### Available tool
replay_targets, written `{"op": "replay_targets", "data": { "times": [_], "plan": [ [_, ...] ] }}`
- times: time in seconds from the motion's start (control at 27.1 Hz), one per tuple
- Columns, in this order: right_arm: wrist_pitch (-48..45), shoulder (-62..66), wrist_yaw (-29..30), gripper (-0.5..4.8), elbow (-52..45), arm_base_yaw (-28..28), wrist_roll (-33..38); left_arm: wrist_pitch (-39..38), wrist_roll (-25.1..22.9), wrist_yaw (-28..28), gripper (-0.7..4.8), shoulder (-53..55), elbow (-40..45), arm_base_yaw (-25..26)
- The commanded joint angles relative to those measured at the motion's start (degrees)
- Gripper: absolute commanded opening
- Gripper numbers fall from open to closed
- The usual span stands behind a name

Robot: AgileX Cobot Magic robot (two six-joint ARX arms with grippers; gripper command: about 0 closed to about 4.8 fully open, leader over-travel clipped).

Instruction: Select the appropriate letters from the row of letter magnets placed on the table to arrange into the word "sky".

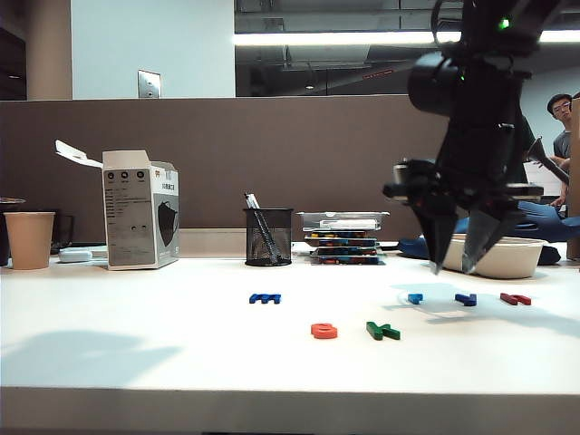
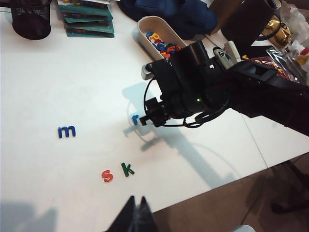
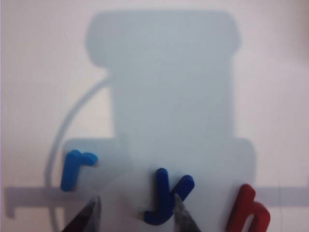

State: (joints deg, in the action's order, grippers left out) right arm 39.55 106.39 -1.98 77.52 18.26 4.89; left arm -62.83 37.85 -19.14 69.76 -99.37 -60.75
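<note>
Dark blue "y" [image 3: 166, 198] lies flat on the desk [image 1: 136, 317] directly under the right hand [image 1: 457, 265], roughly between its two fingertips in the right wrist view. My read: the hand is lined up over it because y is the last letter needed. Orange-red "s" [image 1: 323, 331] and green "k" [image 1: 382, 331] already sit side by side nearer the front edge than the hand, with room after the k for the y.

Right hand: fingers partly open, pointing down, holding nothing. It hangs above the desk, tips clear of the y; one fingertip [image 3: 183, 217] looks just beside the y's arm, touch not confirmed.

Light-blue "r" [image 3: 75, 169] and red "h" [image 3: 248, 212] flank the y on either side of the hand. Blue "m" [image 1: 265, 297] is well apart, off toward the other arm.

Left hand [image 2: 135, 215]: parked near the front edge, well apart from s and k, fingers together, nothing in it.
</note>
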Motion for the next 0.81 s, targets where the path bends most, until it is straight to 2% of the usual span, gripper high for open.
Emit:
{"op": "replay_targets", "data": {
  "times": [0.04,0.26,0.48,0.81],
  "plan": [
    [-0.96,0.52,3.87,1.9,0.15,-2.03,-7.1,0.28,0.11,-0.31,-0.05,-0.13,-0.11,0.04],
    [-1.86,0.7,12.63,1.9,0.15,-4.68,-14.88,0.31,0.11,-0.35,-0.05,-0.13,-0.13,0.04],
    [0.13,0.81,12.46,1.89,0.15,-5.11,-21.86,0.31,0.11,-0.33,-0.05,-0.13,-0.13,0.04],
    [-0.81,2.43,12.66,1.89,0.17,-5.53,-24.13,0.28,0.11,-0.28,-0.05,-0.13,-0.13,0.04]
  ]
}}
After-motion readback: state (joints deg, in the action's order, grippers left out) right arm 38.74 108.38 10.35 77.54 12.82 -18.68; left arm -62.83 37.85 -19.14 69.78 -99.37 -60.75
